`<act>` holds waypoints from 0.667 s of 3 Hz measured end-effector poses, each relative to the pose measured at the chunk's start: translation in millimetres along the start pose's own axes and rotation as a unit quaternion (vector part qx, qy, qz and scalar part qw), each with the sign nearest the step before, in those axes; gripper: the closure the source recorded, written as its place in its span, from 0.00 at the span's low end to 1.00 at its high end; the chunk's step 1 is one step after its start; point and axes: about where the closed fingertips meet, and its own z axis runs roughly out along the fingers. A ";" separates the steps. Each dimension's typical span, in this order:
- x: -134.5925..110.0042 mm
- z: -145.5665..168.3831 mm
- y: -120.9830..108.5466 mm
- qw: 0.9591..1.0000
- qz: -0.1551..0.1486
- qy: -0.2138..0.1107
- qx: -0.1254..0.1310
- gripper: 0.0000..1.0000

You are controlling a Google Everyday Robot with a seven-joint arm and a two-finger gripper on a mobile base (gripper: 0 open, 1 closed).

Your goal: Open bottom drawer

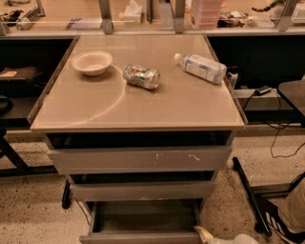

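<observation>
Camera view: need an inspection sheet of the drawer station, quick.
Surface: beige tabletop, with a faint curved streak.
Job's things: bottom drawer pulled out, flat grey inside showing.
Clutter: white bowl, crushed can and plastic bottle on its side, all on the tabletop and apart from each other.
Claw: claw low at the bottom drawer's front right corner; contact unclear.
Cables: black cable hanging down to the right of the unit.
Surroundings: speckled floor; cluttered shelf behind.
</observation>
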 end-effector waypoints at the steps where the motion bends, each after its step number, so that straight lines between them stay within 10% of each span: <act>1: -2.5 -4.5 3.7 1.000 0.000 -0.002 0.000 0.49; 2: -7.6 -11.2 1.6 1.000 0.000 -0.002 0.000 0.51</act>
